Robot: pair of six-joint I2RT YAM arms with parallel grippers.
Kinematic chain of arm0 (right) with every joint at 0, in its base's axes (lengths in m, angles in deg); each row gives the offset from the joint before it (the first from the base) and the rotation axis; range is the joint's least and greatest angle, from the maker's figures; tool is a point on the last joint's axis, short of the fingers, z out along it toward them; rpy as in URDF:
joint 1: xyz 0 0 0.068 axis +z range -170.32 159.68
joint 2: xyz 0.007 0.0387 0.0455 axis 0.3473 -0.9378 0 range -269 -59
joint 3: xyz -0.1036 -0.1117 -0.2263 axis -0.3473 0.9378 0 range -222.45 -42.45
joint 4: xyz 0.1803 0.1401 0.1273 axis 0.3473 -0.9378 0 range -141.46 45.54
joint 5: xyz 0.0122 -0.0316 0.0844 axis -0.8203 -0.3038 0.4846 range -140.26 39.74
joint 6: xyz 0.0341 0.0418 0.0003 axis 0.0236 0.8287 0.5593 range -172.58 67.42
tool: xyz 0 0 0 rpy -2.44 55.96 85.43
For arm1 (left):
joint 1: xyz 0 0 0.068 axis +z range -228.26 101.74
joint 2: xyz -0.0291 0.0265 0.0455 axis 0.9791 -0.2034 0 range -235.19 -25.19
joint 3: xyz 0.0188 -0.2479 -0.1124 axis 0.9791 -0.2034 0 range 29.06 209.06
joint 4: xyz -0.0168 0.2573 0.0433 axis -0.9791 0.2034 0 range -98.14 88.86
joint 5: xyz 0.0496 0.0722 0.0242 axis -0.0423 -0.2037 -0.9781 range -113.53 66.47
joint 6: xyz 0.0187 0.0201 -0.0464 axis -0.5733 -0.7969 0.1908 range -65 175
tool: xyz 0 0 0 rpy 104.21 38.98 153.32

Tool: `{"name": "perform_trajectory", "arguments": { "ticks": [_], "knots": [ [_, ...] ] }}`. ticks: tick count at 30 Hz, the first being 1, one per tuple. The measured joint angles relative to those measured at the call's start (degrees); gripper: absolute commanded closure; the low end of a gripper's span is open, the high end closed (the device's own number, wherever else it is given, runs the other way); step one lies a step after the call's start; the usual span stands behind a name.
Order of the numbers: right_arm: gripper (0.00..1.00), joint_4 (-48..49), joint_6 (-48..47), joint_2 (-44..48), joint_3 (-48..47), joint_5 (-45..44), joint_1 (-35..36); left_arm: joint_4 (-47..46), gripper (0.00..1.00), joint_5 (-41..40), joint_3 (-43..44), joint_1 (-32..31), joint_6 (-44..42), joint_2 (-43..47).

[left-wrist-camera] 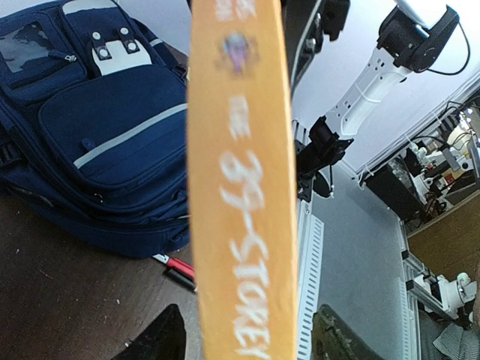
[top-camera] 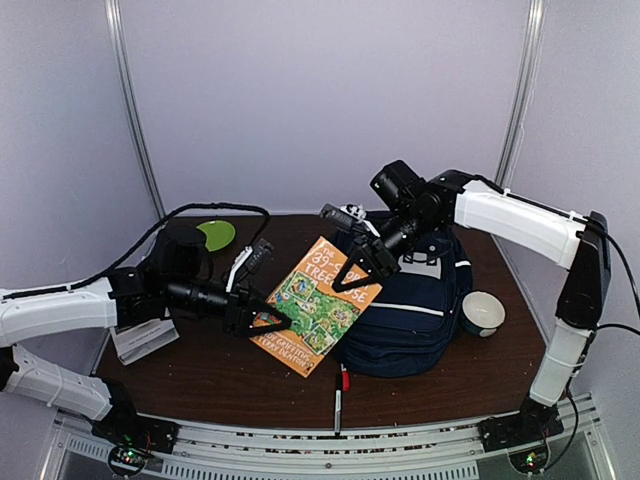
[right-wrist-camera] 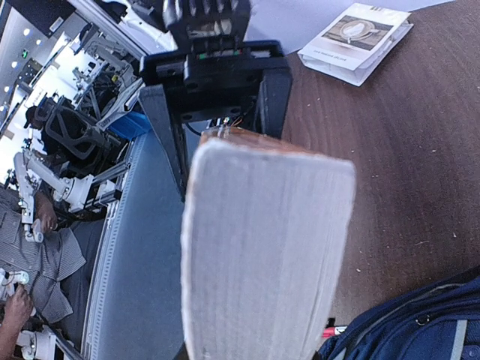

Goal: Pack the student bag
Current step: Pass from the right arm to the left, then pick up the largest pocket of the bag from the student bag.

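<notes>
Overhead, the left gripper (top-camera: 258, 320) and the right gripper (top-camera: 358, 272) sit at opposite ends of an orange paperback book (top-camera: 318, 305). The left is at the book's lower left corner and the right at its upper right corner, where the book overlaps the student bag (top-camera: 415, 310). The bag lies flat just beneath and to the right of the right gripper, well across from the left one. Only the left wrist view shows the orange spine running up between that gripper's fingers (left-wrist-camera: 161, 337) with a slim gap on either side, so its jaws stand parted and loose about the spine rather than pinching it. Beyond the spine is the bag's front pocket, with a red-and-black pen (left-wrist-camera: 176, 268) just below the bag's edge. Only the right wrist view shows the book's pale page edge filling the space ahead of that gripper and hiding its fingertips, so whether it clamps the book cannot be told; a booklet (right-wrist-camera: 360, 34) lies on the table beyond. The left arm reaches low and nearly level from the left. The right arm arches high from its base, its wrist angled down onto the book.
</notes>
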Motion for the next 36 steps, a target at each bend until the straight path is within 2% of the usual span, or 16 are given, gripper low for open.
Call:
{"name": "perform_trajectory", "arguments": {
  "ticks": [2, 4, 5, 7, 9, 11, 14, 17, 22, 25, 30, 36],
  "knots": [
    [1.0, 0.44, 0.94, 0.0, -0.02, 0.28, -1.18, -0.04, 0.52, -0.33, -0.35, -0.44, -0.33, -0.68],
    [1.0, 1.25, 2.23, 0.0, -0.02, 0.28, -2.05, -0.2, 0.68, -0.68, -0.37, -1.05, -0.63, -1.49],
    [0.94, 1.16, 2.73, 0.0, -0.02, 0.28, -2.16, -0.33, 0.77, -0.96, -0.37, -1.14, -0.66, -1.73],
    [0.82, 1.07, 3.61, 0.0, -0.02, 0.2, -2.14, -0.48, 0.88, -1.33, -0.44, -1.03, -0.98, -1.99],
    [0.6, 1.07, 3.91, 0.2, 0.04, -0.57, -2.14, -0.83, 0.95, -1.62, -0.74, -0.92, -0.39, -2.12],
    [0.46, 2.19, 4.37, 0.83, 0.72, -2.32, -2.4, -2.43, 0.97, -1.4, -1.36, -0.9, 0.17, -2.54],
    [0.38, 5.35, 5.14, 3.61, 3.65, -5.53, -3.63, -5.14, 1.0, -0.81, -3.02, -1.4, 2.12, -3.58],
    [0.38, 7.39, 4.68, 9.11, 8.26, -9.9, -7.52, -7.28, 1.0, -0.79, -5.75, -1.6, 4.48, -3.72],
    [0.52, 11.52, -1.27, 21.46, 18.62, -24.7, -11.8, -5.42, 1.0, -5.88, -7.58, -1.68, 7.72, -2.54],
    [0.56, 13.05, -4.87, 27.91, 27.23, -31.98, -11.08, -4.07, 1.0, -9.77, -7.63, -1.68, 9.14, -1.18],
    [0.59, 13.57, -10.56, 29.59, 35.34, -40.76, -9.07, -2.58, 1.0, -15.52, -7.8, -1.66, 11.76, -0.39],
    [0.6, 14.93, -15.67, 31.71, 44.5, -49.94, -0.83, -4.66, 1.0, -19.02, -10.21, -1.55, 15.19, -0.17]
  ]
}}
